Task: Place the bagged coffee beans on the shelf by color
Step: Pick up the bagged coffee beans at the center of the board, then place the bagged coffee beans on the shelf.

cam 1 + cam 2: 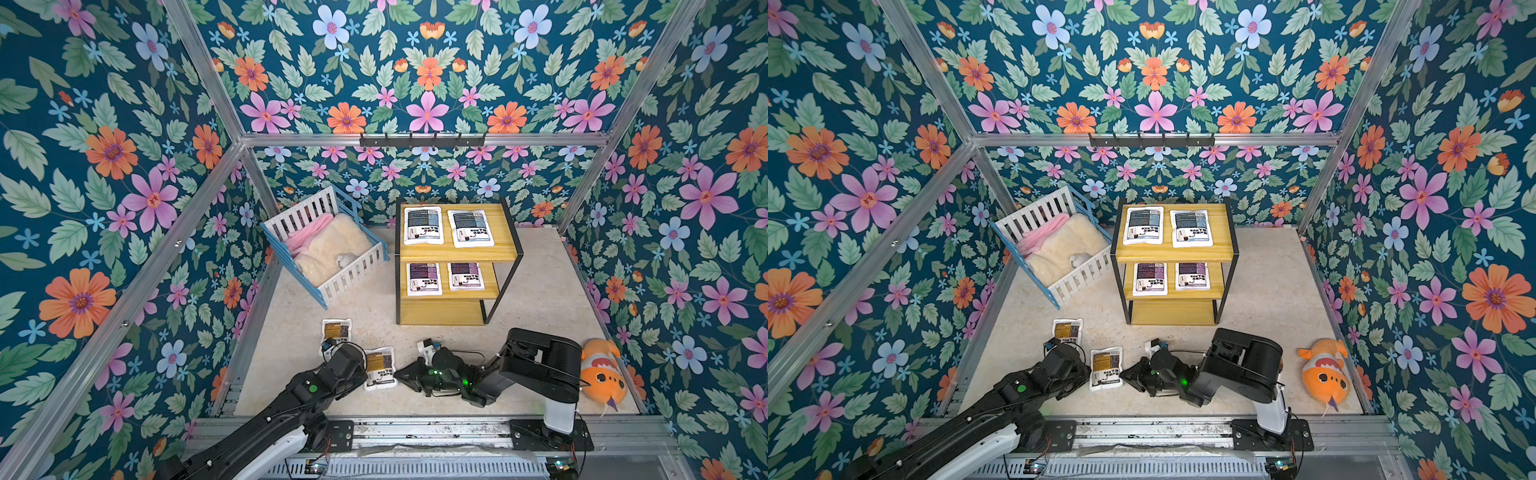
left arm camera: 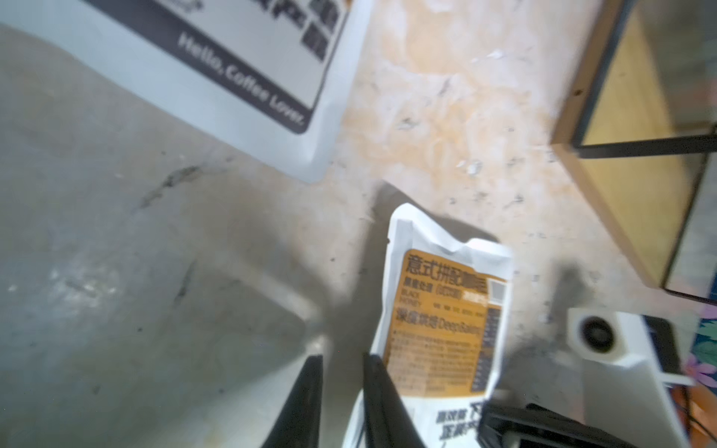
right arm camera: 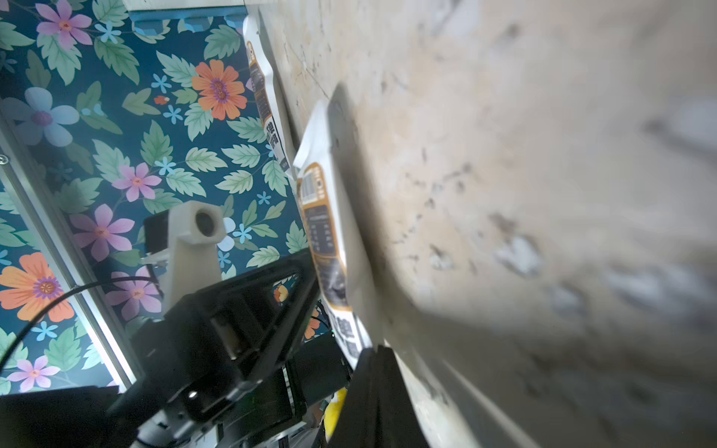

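The flat white pouch with a yellow-brown label [image 1: 379,368] lies on the floor at lower middle, long side pointing up toward the yellow wooden black-framed shelf [image 1: 440,312], with the right gripper [image 1: 398,374] squeezed tight on its right edge and the left gripper [image 2: 341,357] beside it, slightly parted and empty.

walls: dark-teal floral wallpaper [image 1: 428,75] | table: beige mottled top [image 1: 540,299], possibly stone | furniture: white-and-blue slatted crib [image 1: 353,276]
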